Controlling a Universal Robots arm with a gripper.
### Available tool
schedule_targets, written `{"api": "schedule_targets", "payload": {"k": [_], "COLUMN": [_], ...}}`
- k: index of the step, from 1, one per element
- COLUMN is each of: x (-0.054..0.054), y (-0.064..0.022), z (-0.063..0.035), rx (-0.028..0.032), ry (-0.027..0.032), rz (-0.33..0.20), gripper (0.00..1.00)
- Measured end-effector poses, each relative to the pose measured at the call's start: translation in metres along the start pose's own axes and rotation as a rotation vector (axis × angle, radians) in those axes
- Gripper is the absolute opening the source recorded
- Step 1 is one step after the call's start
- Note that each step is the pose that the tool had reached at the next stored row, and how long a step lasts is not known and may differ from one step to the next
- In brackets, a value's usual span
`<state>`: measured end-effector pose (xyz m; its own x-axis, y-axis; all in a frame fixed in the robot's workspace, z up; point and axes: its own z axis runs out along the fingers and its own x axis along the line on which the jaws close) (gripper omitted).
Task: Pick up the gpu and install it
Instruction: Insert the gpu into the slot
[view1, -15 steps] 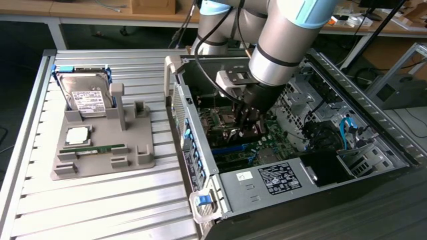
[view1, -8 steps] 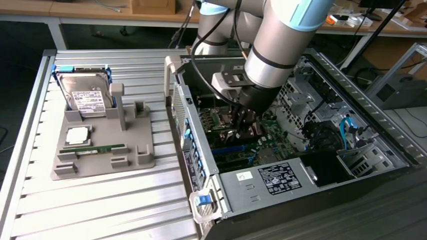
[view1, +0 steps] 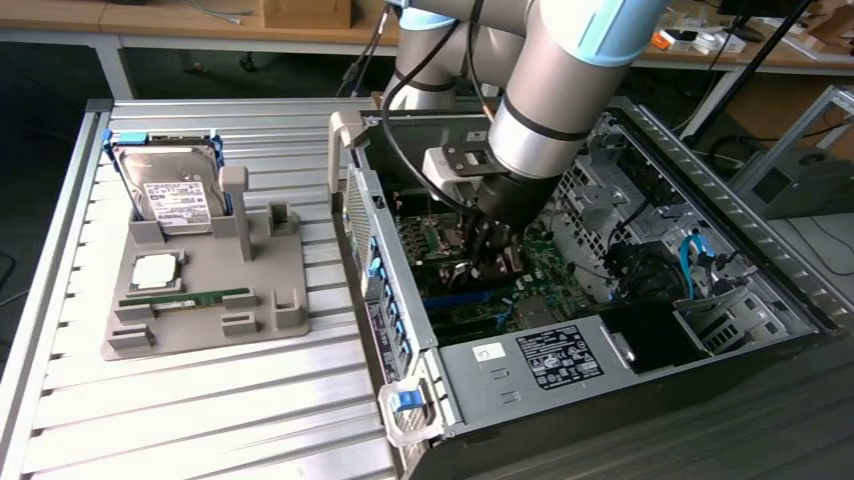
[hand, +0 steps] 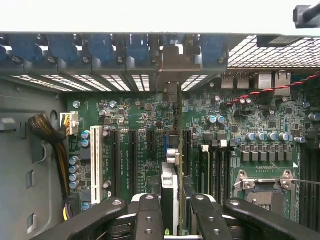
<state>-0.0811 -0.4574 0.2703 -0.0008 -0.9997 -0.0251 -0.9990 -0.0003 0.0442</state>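
The gpu (hand: 172, 167) shows edge-on in the wrist view. It stands upright over the green motherboard (hand: 140, 125), and its metal bracket (hand: 172, 67) sits against the rear slot wall of the case. My gripper (hand: 175, 220) is shut on the card, one black finger (hand: 149, 215) on each side of its edge. In the exterior view my gripper (view1: 487, 250) reaches down into the open computer case (view1: 641, 345), low over the board's expansion slots. The arm hides most of the card there.
A grey parts fixture (view1: 267, 320) lies on the slatted table at the exterior view's left. It carries a hard drive (view1: 180, 195), a processor (view1: 154, 268) and a memory stick (view1: 187, 297). Inside the case are a white slot (hand: 96, 160), cable bundles (hand: 47, 132) and a processor socket (hand: 265, 190).
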Motion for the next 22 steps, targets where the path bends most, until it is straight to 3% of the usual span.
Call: {"api": "schedule_targets", "payload": {"k": [22], "x": [0.0033], "y": [0.0008], "z": [0.0042], "rx": [0.0001], "ry": [0.0], "rz": [0.001], "gripper": [0.27]}}
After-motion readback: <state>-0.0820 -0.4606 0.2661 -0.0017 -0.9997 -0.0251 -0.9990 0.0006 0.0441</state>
